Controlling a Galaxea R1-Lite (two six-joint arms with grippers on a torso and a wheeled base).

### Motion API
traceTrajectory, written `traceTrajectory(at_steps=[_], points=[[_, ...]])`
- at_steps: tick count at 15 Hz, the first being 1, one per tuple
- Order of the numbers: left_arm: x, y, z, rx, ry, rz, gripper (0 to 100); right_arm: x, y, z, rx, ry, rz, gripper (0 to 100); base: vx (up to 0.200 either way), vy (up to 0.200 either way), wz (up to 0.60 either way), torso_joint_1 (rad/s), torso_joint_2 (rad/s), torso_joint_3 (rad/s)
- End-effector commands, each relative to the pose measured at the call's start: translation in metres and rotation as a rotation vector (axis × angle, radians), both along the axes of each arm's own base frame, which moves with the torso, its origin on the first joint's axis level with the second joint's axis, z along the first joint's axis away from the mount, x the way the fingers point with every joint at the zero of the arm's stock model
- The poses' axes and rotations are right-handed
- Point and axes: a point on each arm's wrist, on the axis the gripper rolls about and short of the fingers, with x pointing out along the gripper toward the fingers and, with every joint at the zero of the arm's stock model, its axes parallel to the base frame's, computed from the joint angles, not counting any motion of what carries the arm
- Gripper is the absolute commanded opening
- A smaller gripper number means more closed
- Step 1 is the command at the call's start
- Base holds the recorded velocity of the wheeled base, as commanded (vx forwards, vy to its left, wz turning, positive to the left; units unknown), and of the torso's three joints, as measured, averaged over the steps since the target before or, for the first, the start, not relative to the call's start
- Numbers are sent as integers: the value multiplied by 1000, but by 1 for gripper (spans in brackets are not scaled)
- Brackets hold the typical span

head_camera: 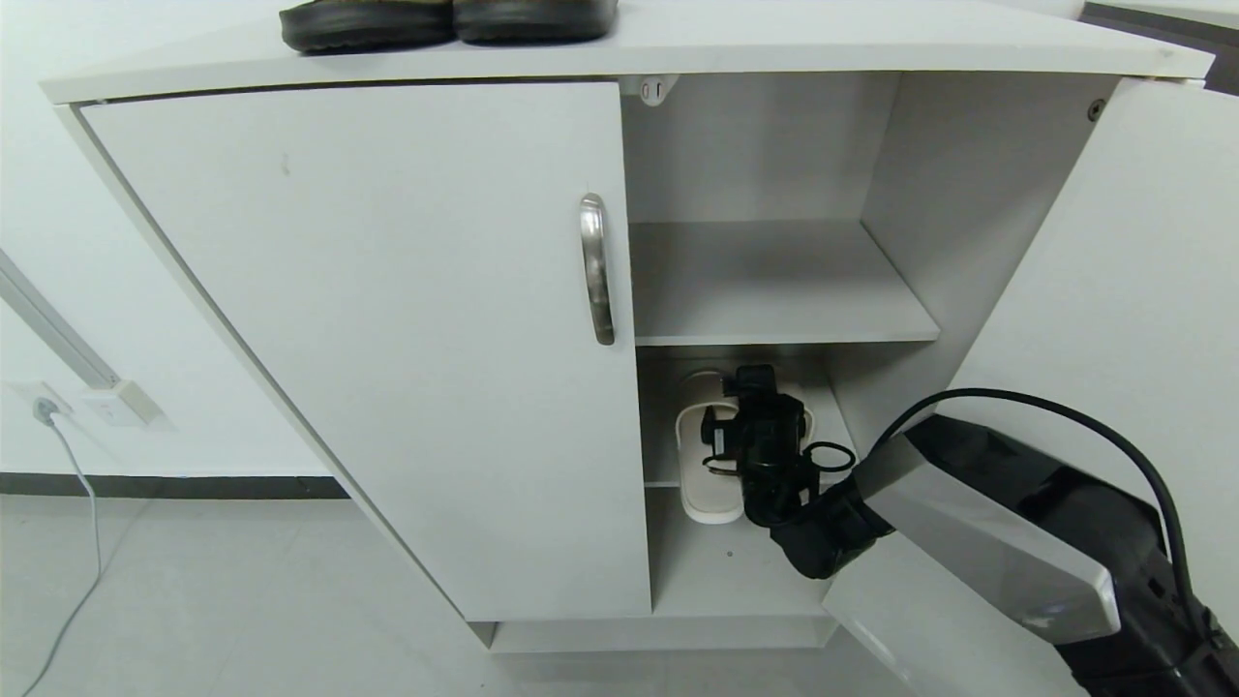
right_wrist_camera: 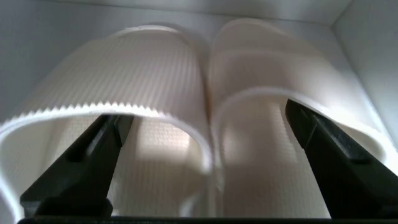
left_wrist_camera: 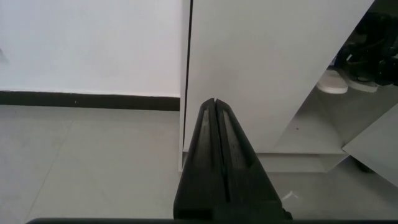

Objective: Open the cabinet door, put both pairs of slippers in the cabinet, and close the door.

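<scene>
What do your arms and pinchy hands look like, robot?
My right arm wears a silver-grey angular shell over black parts, with a black cable looping along it. The right gripper and left gripper are black, with long, flat fingers.

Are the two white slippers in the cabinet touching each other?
Touching. Right wrist view: the white slippers lie side by side, inner edges pressed together with no gap.

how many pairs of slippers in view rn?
2. The white pair lies on the cabinet's lower shelf, at the right end effector. The dark pair sits on the cabinet top, partly cut off by the head view's edge.
</scene>
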Motion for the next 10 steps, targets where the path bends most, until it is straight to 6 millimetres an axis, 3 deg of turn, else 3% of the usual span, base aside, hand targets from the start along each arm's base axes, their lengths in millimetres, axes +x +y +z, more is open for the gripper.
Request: traceTrajectory(at_steps=[1, 10], points=[[0, 0, 0, 1, 1, 1, 0, -18, -6, 19, 3, -5, 11, 100, 0, 0, 0, 0, 0, 0], [0, 0, 0, 1, 1, -1, 0, -113, -21, 19, -6, 3, 117, 100, 0, 0, 0, 0, 0, 0]])
